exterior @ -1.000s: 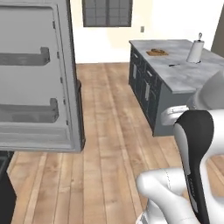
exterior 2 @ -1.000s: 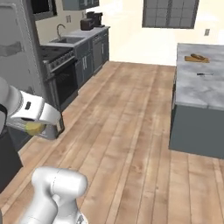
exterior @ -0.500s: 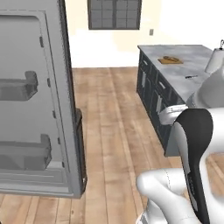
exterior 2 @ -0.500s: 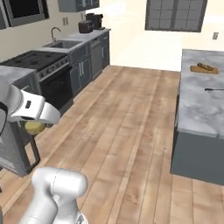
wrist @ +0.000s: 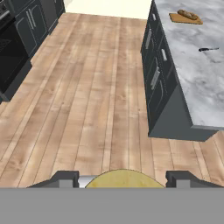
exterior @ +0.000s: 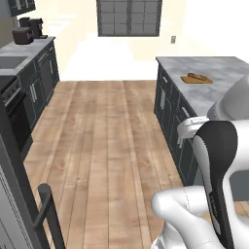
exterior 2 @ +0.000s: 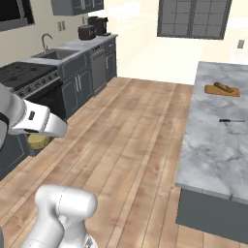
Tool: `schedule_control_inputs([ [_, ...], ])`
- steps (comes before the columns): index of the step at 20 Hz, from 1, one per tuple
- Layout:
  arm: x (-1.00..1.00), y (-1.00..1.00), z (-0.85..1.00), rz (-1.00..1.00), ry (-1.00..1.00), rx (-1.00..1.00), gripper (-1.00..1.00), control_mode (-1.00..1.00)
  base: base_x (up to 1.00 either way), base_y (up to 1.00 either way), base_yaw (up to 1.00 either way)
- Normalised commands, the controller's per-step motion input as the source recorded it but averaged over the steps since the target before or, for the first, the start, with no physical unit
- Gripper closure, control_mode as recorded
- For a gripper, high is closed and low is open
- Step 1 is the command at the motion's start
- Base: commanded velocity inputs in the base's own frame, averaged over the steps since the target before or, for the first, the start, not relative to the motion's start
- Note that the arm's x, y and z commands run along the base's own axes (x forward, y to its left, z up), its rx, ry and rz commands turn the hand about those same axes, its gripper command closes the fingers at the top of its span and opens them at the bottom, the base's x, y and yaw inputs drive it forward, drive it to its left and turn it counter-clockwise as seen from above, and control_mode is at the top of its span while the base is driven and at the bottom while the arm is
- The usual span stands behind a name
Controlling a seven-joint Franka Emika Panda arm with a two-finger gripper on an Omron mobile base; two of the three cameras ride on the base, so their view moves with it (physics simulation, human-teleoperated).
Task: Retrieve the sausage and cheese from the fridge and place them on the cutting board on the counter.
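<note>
Stretching away from the robot, a pale plank wood floor [exterior: 107, 141] runs down the middle of the kitchen toward a dark-framed window [exterior: 129, 17] in the far wall. On the right stands the counter [exterior 2: 218, 140], a grey-white veined marble top over dark cabinets with silver bar handles. Near its far end lies the cutting board [exterior 2: 222, 90], flat and tan, with the sausage [exterior 2: 223, 87] resting on it. Closer to the robot, a thin dark utensil [exterior 2: 231, 120] lies on the bare marble, well apart from the board. Along the left wall run dark cabinets with a stove [exterior 2: 24, 77], a sink with a faucet [exterior 2: 51, 52], and two dark appliances [exterior 2: 92, 28] at the far end of that worktop. The hand [exterior 2: 38, 140] hangs low at the left of the right base view, over the floor, its fingers [wrist: 65, 178] clamped on the cheese [wrist: 124, 179], a yellow rounded lump sitting between the two tips. A dark grey edge and black handle [exterior: 48, 214] show at the lower left of the left base view.
</note>
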Motion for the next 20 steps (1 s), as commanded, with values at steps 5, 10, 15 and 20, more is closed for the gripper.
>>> schedule_control_inputs([
  [5, 0.0, 0.0, 0.0, 0.0, 0.0, 0.0, 1.0, 1.0, 1.0, -0.49, 0.0],
  [10, 0.0, 0.0, 0.0, 0.0, 0.0, 0.0, 1.0, 1.0, 1.0, -0.34, 0.0],
  [15, 0.0, 0.0, 0.0, 0.0, 0.0, 0.0, 1.0, 1.0, 1.0, -0.03, 0.0],
  [20, 0.0, 0.0, 0.0, 0.0, 0.0, 0.0, 1.0, 1.0, 1.0, 0.0, 0.0],
])
